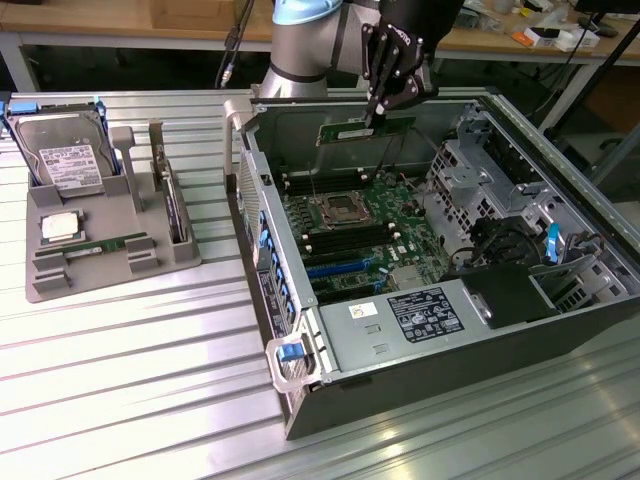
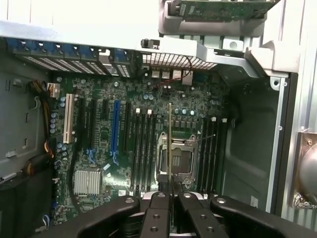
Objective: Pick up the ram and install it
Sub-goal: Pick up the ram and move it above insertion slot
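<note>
My gripper (image 1: 373, 117) is shut on the ram (image 1: 365, 130), a long thin green circuit-board stick. It holds the stick by its upper edge, level, in the air over the back part of the open computer case (image 1: 300, 400). In the wrist view the ram (image 2: 169, 144) appears edge-on as a thin line running out from between the black fingers (image 2: 157, 203) of my gripper (image 2: 170, 187). It hangs over the motherboard (image 2: 104, 144), above the processor socket (image 2: 182, 158). Long black memory slots (image 2: 141, 148) lie to either side of the socket.
A grey tray (image 1: 40, 280) at the exterior view's left holds a hard drive (image 1: 68, 160), a square silver chip (image 1: 58, 226) and another green stick (image 1: 100, 246). Inside the case are drive cages (image 1: 480, 170), cables (image 1: 500, 240) and a power supply (image 1: 400, 325).
</note>
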You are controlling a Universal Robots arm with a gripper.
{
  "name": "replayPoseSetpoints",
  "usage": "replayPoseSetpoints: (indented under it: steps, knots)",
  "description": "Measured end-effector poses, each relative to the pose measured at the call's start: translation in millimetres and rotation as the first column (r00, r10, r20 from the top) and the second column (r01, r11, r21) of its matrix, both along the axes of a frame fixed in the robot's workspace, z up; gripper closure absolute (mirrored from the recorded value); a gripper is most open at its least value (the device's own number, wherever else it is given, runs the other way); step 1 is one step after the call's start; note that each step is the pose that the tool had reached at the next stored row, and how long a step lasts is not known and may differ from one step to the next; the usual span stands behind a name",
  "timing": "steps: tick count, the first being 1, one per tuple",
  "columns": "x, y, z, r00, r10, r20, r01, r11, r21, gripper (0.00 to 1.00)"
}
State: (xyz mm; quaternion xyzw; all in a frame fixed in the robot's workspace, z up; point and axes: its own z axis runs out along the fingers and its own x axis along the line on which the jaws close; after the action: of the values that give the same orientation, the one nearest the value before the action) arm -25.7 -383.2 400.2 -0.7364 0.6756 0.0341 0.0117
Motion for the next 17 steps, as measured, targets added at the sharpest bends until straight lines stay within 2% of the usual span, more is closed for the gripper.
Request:
replayPoseSetpoints:
  steps: [17]
  knots:
    - [30.2,0.0,-0.1,1.0000,0.000,0.0000,0.000,1.0000,-0.0040,0.88]
